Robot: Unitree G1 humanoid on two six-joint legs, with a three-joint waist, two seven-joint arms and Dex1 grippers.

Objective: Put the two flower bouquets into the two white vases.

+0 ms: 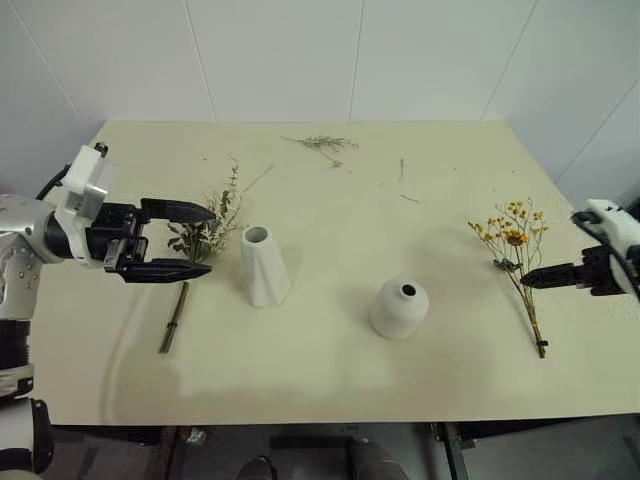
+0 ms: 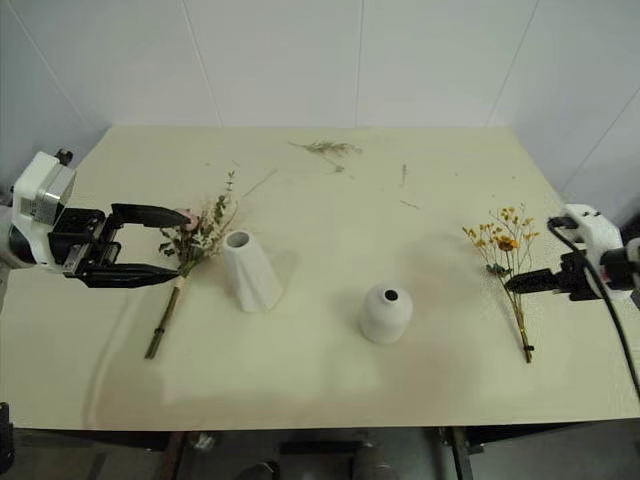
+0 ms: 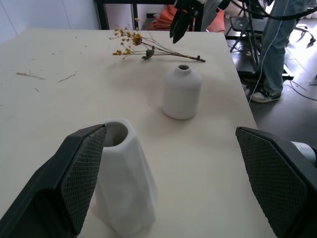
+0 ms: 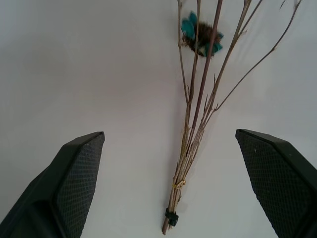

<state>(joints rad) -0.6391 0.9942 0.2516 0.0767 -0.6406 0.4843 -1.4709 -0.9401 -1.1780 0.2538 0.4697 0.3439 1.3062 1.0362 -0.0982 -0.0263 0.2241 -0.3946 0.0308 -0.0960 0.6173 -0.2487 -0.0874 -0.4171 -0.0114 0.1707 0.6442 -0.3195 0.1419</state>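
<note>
The bouquet with the pink rose (image 2: 190,238) lies at the table's left, its stem (image 1: 175,318) pointing toward the front edge. My left gripper (image 1: 210,240) hovers open over its head, aimed at the tall twisted white vase (image 1: 263,265) that stands just beside it. The squat domed white vase (image 1: 399,307) stands mid-table. At the right lies the bouquet of tiny yellow flowers (image 1: 512,235). My right gripper (image 1: 528,280) is open above its stems (image 4: 193,124), which run between the two fingers in the right wrist view, with nothing held.
A loose dried sprig (image 1: 325,143) and small twig bits (image 1: 402,170) lie near the table's far edge by the wall. A person's legs (image 3: 275,49) stand beyond the table's front edge. Bare tabletop (image 1: 330,370) stretches in front of the vases.
</note>
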